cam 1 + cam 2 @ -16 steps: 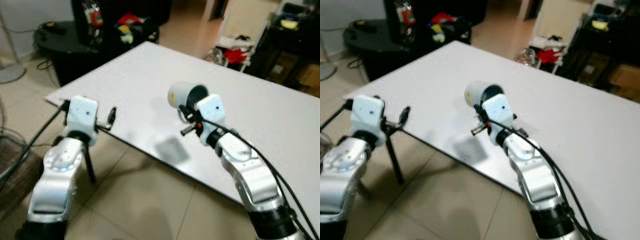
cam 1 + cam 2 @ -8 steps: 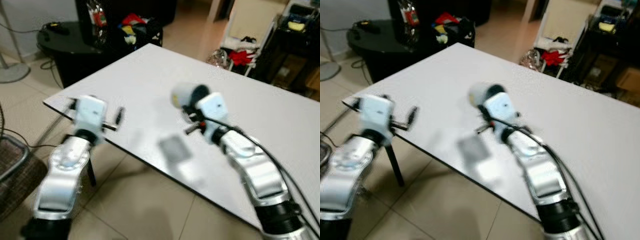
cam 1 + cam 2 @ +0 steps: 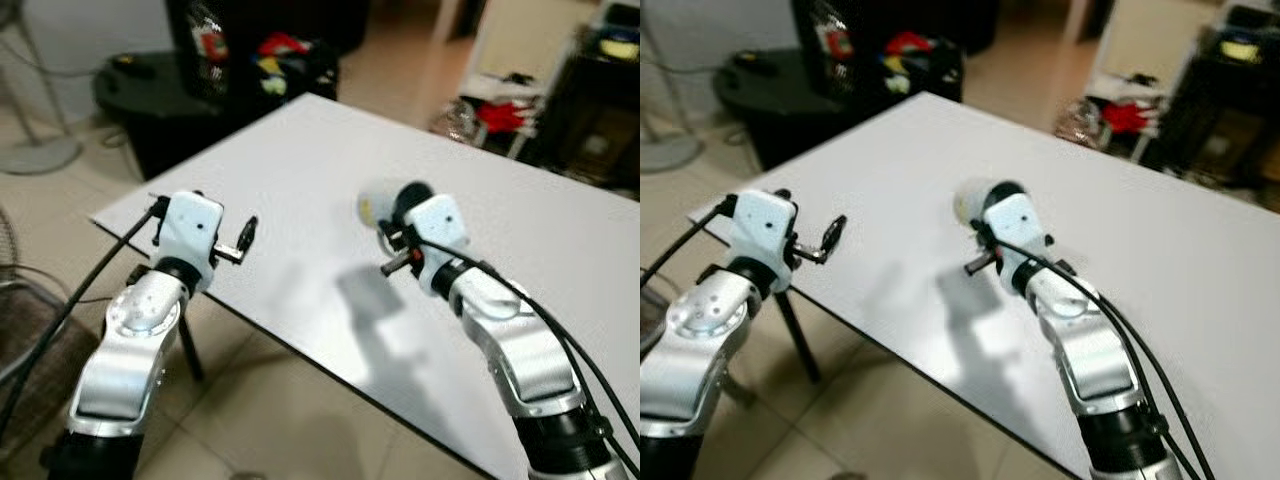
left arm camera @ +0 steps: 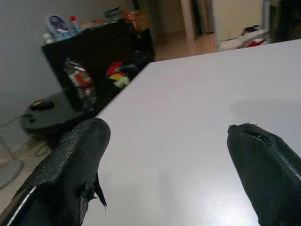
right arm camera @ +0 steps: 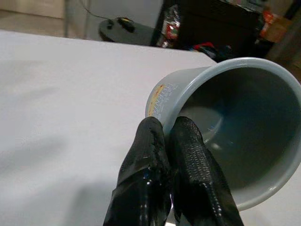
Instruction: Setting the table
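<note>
One pale grey ceramic mug point(image 5: 221, 127) is pinched at its rim by the right gripper point(image 5: 171, 141) above the white rectangular table point(image 3: 300, 170). The left gripper point(image 4: 164, 155) stays apart, holding nothing.

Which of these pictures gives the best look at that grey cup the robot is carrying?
The right wrist view: the grey cup is close and sharp, its empty inside visible, with the right gripper pinching its rim. In both eye views the cup is small and blurry, partly hidden behind that gripper above the white table.

Bright overhead light, slight blur
</note>
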